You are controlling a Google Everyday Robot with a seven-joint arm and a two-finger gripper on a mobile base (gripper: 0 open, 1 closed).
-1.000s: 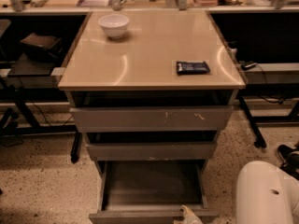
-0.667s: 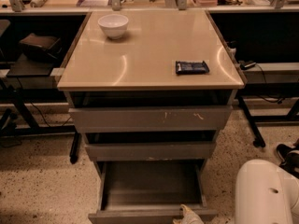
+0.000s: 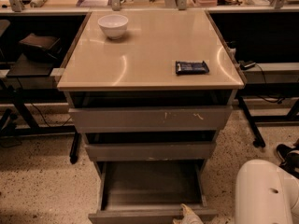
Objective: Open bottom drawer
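The bottom drawer (image 3: 149, 183) of the tan-topped cabinet (image 3: 149, 73) stands pulled out, its shallow grey box open to view and its flat front (image 3: 135, 216) at the lower edge of the camera view. My gripper (image 3: 188, 215) shows only as a pale tip at the drawer's front edge, right of centre. My white arm (image 3: 266, 192) fills the lower right corner. The scratched top drawer (image 3: 149, 118) and the middle drawer (image 3: 149, 150) are pushed in further.
A white bowl (image 3: 113, 25) and a dark blue snack packet (image 3: 191, 67) lie on the cabinet top. Black table legs (image 3: 74, 148) stand left, another leg with a caster (image 3: 254, 129) right. Speckled floor lies on both sides. Cluttered benches run behind.
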